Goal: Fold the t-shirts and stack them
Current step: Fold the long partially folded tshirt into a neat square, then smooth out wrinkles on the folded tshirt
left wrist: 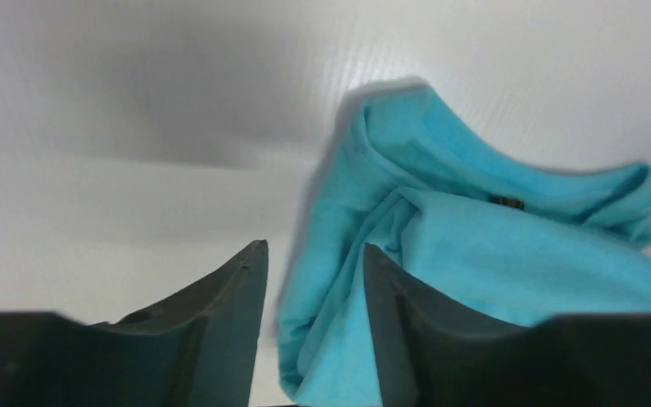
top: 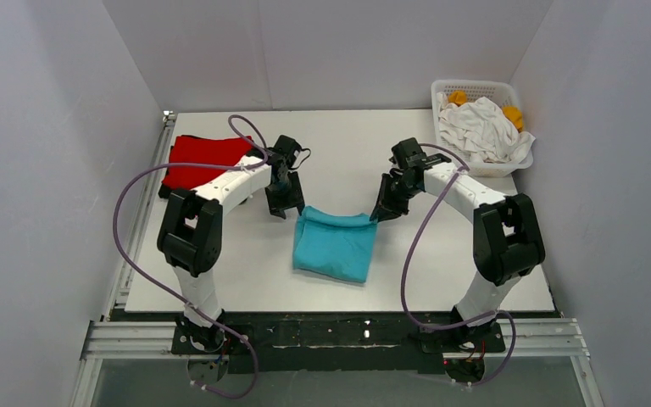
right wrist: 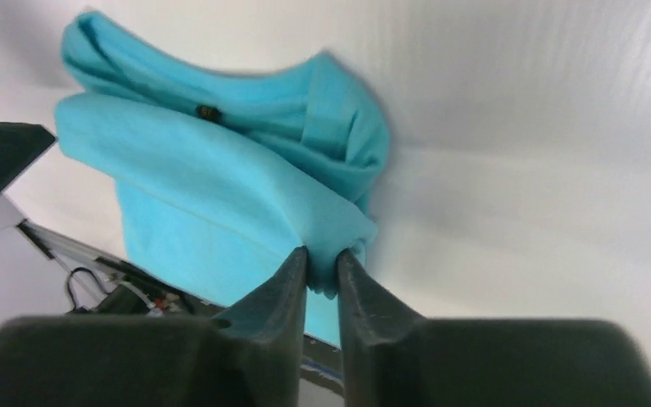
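A turquoise t-shirt [top: 335, 244] lies folded in the middle of the table, its far edge rumpled. My left gripper [top: 284, 203] hangs just off the shirt's far-left corner. In the left wrist view it [left wrist: 312, 246] is open, and the shirt [left wrist: 492, 246] lies on the table behind the gap. My right gripper [top: 386, 208] is at the far-right corner. In the right wrist view it [right wrist: 323, 252] has narrow jaws, with a fold of the shirt [right wrist: 212, 186] pinched between the tips. A red t-shirt [top: 199, 161] lies folded at the far left, a dark edge [top: 167, 190] under it.
A white lattice basket [top: 475, 84] stands at the back right corner, holding white cloth [top: 479, 127] and orange cloth [top: 513, 114]. White walls close in the table at the back and both sides. A metal rail [top: 331, 335] runs along the near edge.
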Robot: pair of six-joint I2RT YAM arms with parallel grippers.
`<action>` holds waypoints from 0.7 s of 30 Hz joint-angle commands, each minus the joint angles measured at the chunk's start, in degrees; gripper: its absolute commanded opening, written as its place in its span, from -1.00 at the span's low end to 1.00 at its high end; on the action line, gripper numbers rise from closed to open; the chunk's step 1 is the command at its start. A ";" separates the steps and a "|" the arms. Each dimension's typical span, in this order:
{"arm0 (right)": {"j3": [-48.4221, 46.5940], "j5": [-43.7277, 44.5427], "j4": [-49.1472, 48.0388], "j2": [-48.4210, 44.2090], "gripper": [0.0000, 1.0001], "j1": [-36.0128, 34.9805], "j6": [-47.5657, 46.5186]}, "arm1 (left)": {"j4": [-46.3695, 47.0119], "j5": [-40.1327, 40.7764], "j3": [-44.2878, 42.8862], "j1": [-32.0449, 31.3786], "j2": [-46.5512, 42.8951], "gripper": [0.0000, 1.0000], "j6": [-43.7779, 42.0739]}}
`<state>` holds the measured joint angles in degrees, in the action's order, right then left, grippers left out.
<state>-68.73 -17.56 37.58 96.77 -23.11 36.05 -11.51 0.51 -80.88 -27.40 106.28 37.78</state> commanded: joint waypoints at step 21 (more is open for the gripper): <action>14.87 -27.89 -25.78 -10.65 0.64 -1.78 8.51 | 21.59 -35.64 23.75 -3.91 -14.93 0.97 6.35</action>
<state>-58.00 -32.21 25.41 83.53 -23.05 39.53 3.22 -25.76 -62.50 -30.70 89.67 40.93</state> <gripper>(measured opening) 0.817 0.981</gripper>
